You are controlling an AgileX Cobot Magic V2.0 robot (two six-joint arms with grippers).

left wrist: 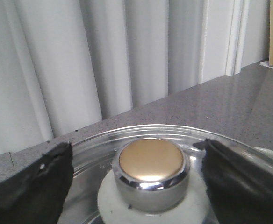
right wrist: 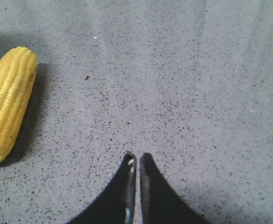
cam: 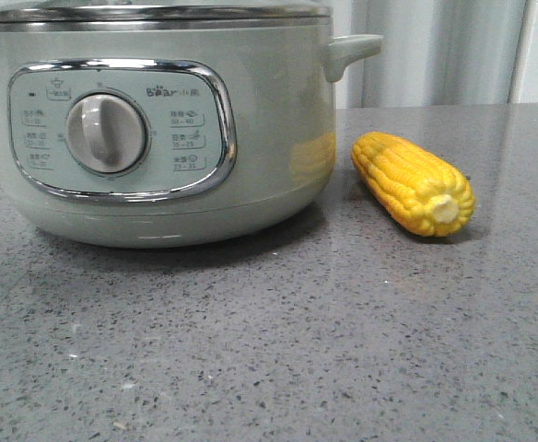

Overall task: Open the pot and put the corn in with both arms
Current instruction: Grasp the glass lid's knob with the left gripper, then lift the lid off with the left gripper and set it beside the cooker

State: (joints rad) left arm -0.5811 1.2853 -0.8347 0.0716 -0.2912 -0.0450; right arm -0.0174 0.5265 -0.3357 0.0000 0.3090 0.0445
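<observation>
- The pot (cam: 158,129), a wide, round, pale-green cooker with a smooth glossy wall, filled the upper left of the front view. Its chrome-framed panel and grey dial (cam: 106,133) faced the camera, and a side handle (cam: 350,51) jutted toward the upper right.
- It was closed: a glass lid (left wrist: 99,147) sat inside the steel rim, topped by a round knob (left wrist: 151,173) with a gold cap and chrome skirt, low in the middle of the left wrist view.
- The left gripper (left wrist: 136,179) had its dark fingers (left wrist: 31,186) spread wide, one on each side of the knob and not touching it. That looked like lining up to pinch the knob and lift the lid.
- The corn (cam: 414,182) lay on its side on the speckled grey stone table (cam: 269,350), just right of the pot and apart from it, pale cut end toward the camera. Its kernel rows gave it a ridged, tapered shape.
- The right gripper (right wrist: 137,161) hovered above bare table with its fingers pressed nearly together, empty. The corn sat at the left edge of that view, so this arm probably waited for the lid to go first.
</observation>
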